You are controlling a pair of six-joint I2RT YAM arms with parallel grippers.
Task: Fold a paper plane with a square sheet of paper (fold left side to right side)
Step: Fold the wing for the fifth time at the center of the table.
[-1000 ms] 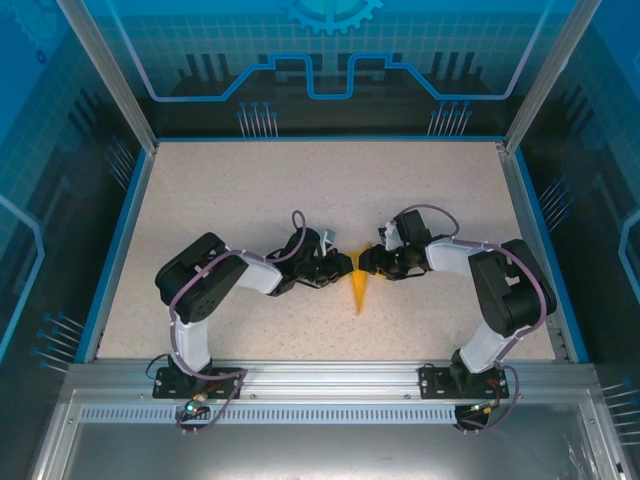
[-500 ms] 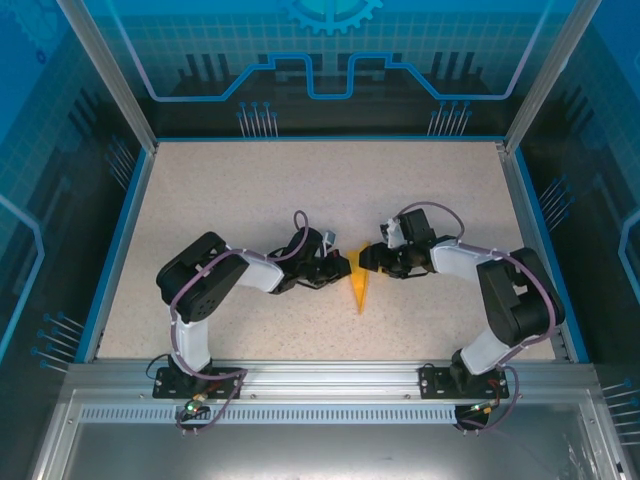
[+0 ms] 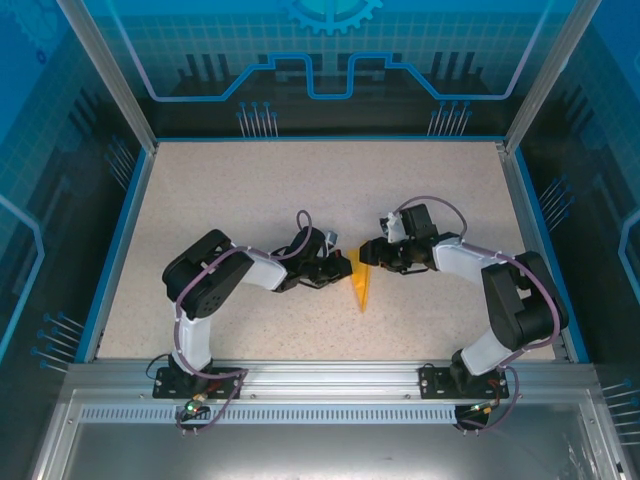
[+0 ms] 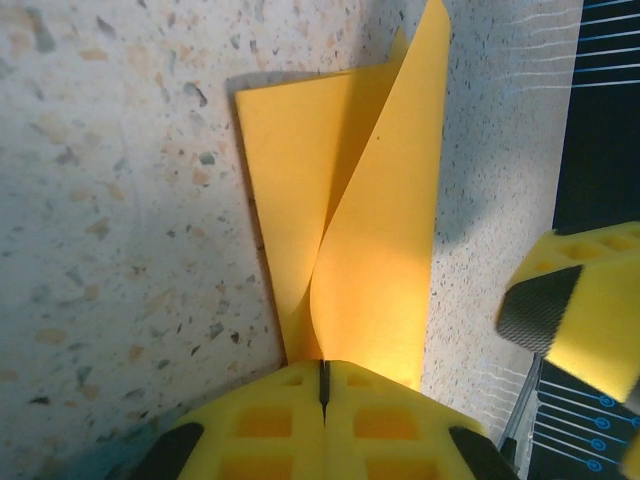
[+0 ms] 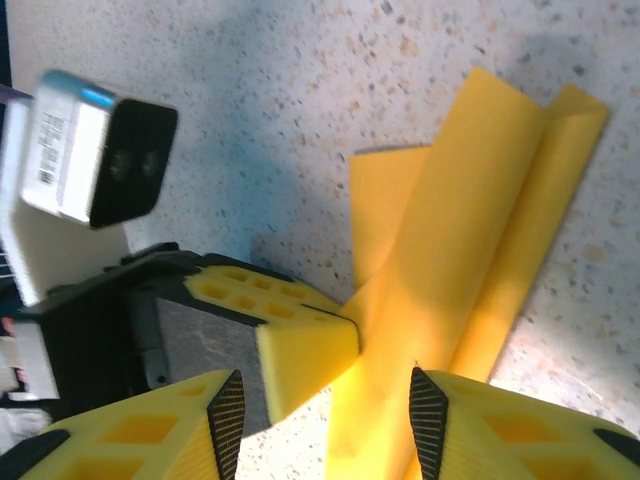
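Top view: the paper plane (image 3: 360, 284) is lying near the middle of the speckled bench (image 3: 250, 200), a narrow orange-yellow dart whose sharp tip is pointing toward the near edge and whose wide end is sitting between my two pincers. My left pincer (image 3: 341, 272) is reaching in from the left and meeting the plane's left edge. My right pincer (image 3: 367, 256) is coming in from the right at the plane's far, wide end. Left wrist view: my left pincer (image 4: 323, 390) is clenched, its yellow fingers (image 4: 260, 425) pressing together along a thin seam, and it is grasping the paper plane (image 4: 375, 240) where the paper's near end is running into that seam. One layer is resting flat on the bench while a second flap is curling upward from the grip. A finger of my right pincer (image 4: 575, 300) is showing at the right, just beside the paper and apart from it. Right wrist view: my right pincer (image 5: 328, 412) is released, its jaws standing apart and straddling the paper plane (image 5: 470, 230), which is passing between them. The left pincer's fingers (image 5: 290, 325) are touching the paper's side there.
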